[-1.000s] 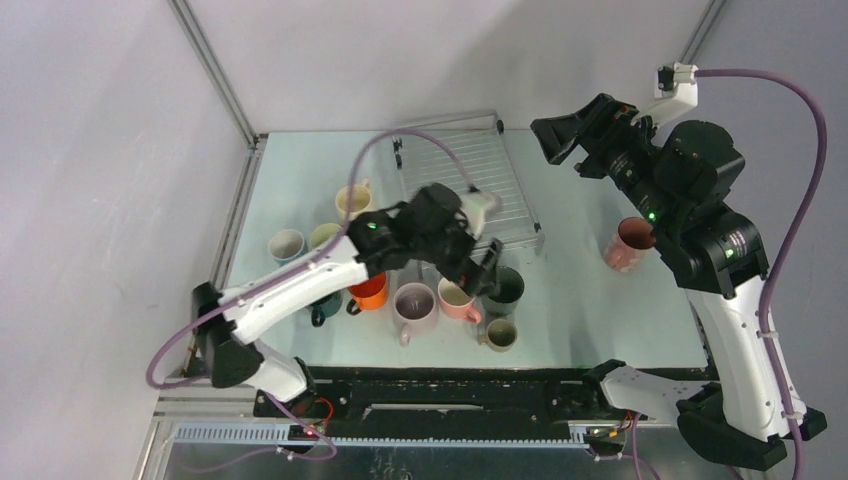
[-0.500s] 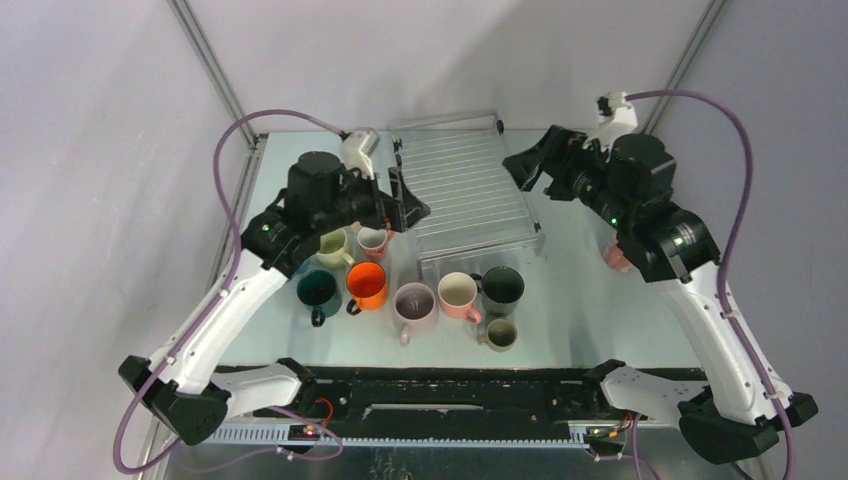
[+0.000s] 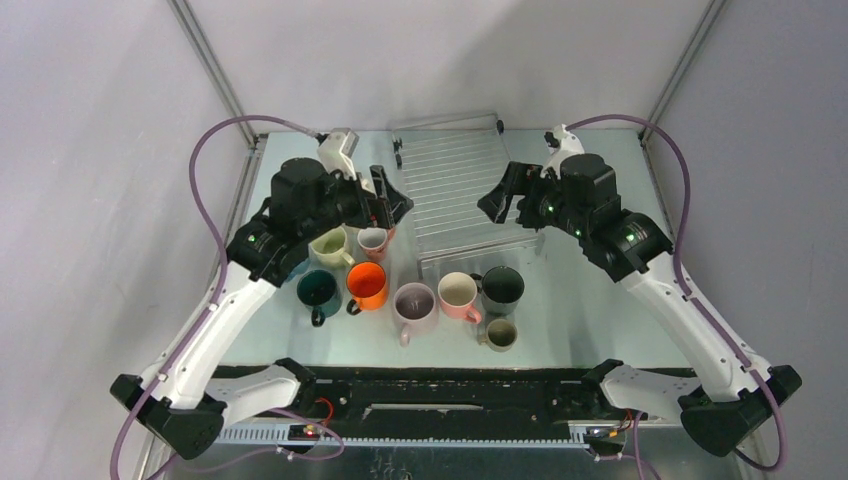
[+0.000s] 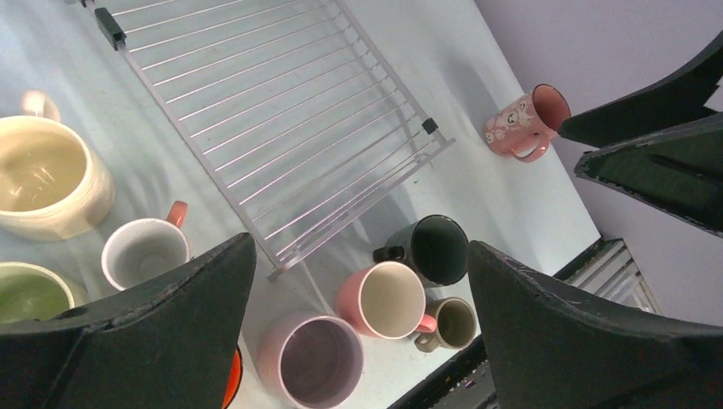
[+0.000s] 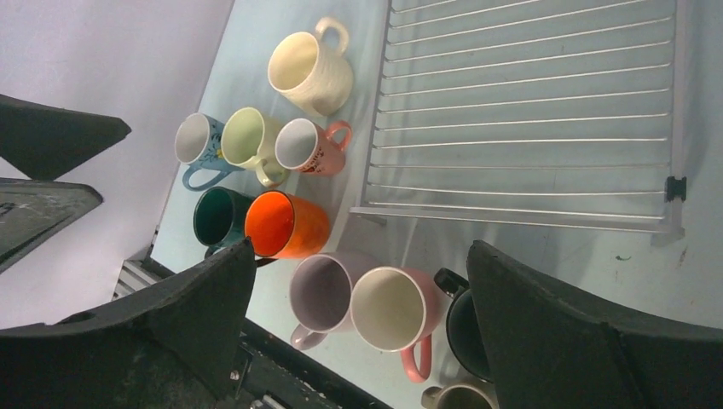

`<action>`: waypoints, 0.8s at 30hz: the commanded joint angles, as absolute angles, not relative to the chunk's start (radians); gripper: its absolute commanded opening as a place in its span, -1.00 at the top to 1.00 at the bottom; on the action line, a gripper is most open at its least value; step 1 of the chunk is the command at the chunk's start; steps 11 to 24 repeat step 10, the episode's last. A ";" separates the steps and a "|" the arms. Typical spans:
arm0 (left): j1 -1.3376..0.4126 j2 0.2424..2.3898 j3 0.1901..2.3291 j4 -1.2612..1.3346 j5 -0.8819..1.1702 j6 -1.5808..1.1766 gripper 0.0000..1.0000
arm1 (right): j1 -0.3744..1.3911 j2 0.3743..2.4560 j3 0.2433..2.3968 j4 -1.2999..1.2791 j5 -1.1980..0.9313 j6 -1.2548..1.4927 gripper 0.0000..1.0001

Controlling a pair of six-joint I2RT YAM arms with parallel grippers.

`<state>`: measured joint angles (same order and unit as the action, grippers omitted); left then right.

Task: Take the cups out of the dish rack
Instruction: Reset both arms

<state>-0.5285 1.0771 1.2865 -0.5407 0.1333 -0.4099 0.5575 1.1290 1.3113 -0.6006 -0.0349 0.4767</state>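
The clear wire dish rack (image 3: 465,185) looks bare. My left gripper (image 3: 392,200) and right gripper (image 3: 492,203) gape wide. I'd lift them slowly, missing the coloured ceramic mugs (image 3: 367,284).

The pale blue-green bench (image 3: 580,310) fills the middle. Grey walls (image 3: 440,50) close it at 9, 12 and 3 o'clock. One aluminium strut (image 3: 213,70) stands at 11 o'clock, a second strut (image 3: 692,50) at 1 o'clock. At 6 o'clock a black rail (image 3: 450,385) runs along the bench edge, with a slotted metal strip (image 3: 250,434) just below it.
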 commanded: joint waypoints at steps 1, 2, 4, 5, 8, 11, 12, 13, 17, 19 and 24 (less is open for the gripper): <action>-0.520 1.053 1.259 -0.507 0.098 -0.377 -1.00 | 0.570 1.114 1.315 -0.546 -0.030 0.478 -0.99; -0.519 1.051 1.255 -0.506 0.095 -0.373 -1.00 | 0.573 1.114 1.315 -0.546 -0.028 0.477 -0.99; -0.518 1.048 1.250 -0.501 0.092 -0.371 -1.00 | 0.575 1.113 1.315 -0.547 -0.027 0.474 -0.99; -0.518 1.045 1.246 -0.498 0.092 -0.370 -1.00 | 0.577 1.114 1.316 -0.550 -0.025 0.474 -0.99; -0.518 1.037 1.236 -0.487 0.086 -0.368 -0.99 | 0.579 1.111 1.315 -0.554 -0.022 0.472 -0.99; -0.518 1.037 1.235 -0.486 0.088 -0.367 -1.00 | 0.579 1.109 1.315 -0.556 -0.020 0.472 -0.99; -0.518 1.037 1.235 -0.486 0.088 -0.367 -1.00 | 0.579 1.109 1.315 -0.556 -0.020 0.472 -0.99; -0.518 1.037 1.235 -0.486 0.088 -0.367 -1.00 | 0.579 1.109 1.315 -0.556 -0.020 0.472 -0.99; -0.518 1.037 1.235 -0.486 0.088 -0.367 -1.00 | 0.579 1.109 1.315 -0.556 -0.020 0.472 -0.99; -0.518 1.037 1.235 -0.486 0.088 -0.367 -1.00 | 0.579 1.109 1.315 -0.556 -0.020 0.472 -0.99; -0.518 1.037 1.235 -0.486 0.088 -0.367 -1.00 | 0.579 1.109 1.315 -0.556 -0.020 0.472 -0.99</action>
